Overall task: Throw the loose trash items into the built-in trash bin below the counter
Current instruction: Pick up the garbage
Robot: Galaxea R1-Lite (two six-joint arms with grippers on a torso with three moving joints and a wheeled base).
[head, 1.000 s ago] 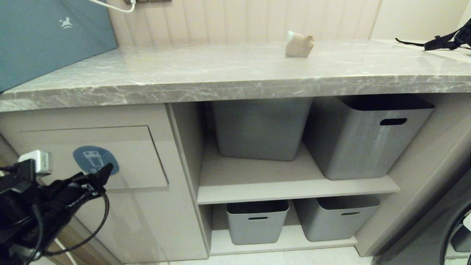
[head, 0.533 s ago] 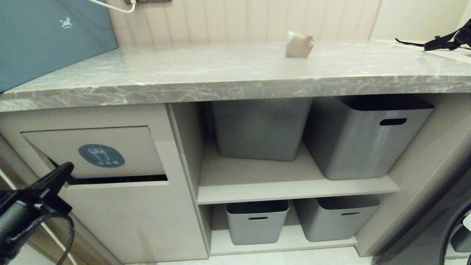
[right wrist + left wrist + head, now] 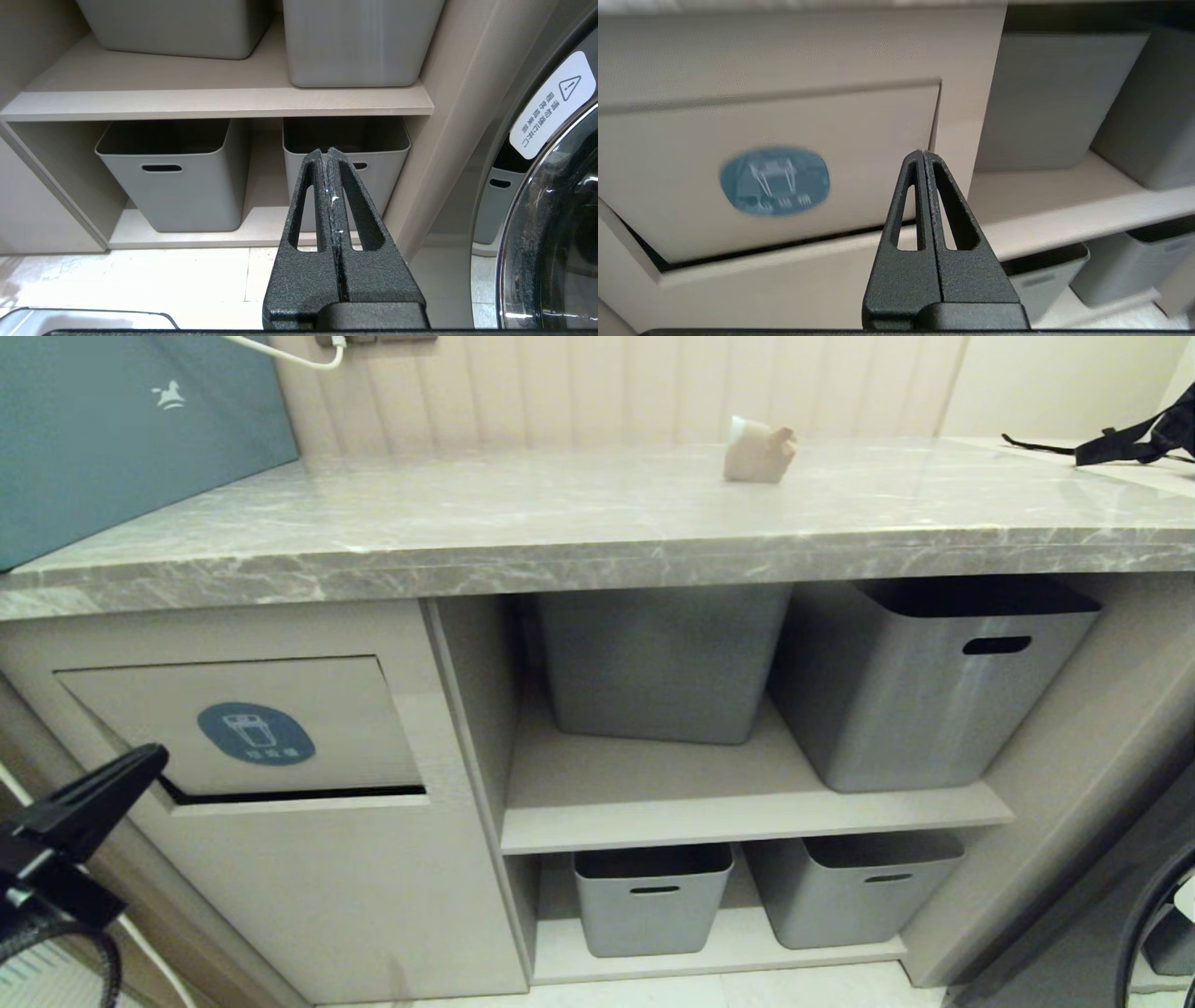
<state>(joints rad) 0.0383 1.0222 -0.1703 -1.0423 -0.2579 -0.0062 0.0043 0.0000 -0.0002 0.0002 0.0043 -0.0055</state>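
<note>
Grey marble counter (image 3: 597,537) spans the frame's upper half, a beige paper wad (image 3: 758,455) resting at upper centre. Below at lower left, the bin flap (image 3: 280,709) stands tilted, a dark gap along its bottom edge. Left gripper (image 3: 140,768), jaws closed and empty, hovers at the flap's lower left corner. Right gripper (image 3: 329,154), closed, faces grey tubs (image 3: 177,172).

Flap (image 3: 280,709) of the built-in trash bin (image 3: 308,896) tilted inward, leaving only a thin dark slot (image 3: 299,794) along its lower edge. Left gripper (image 3: 140,767) closed and empty, just off the flap's lower left corner, seemingly not touching. Open room above the surface (image 3: 560,523), apart from the paper wad (image 3: 758,453) near the back wall, the teal box at the left and the black strap at the right. Shelf bays filled by grey tubs (image 3: 934,681).
</note>
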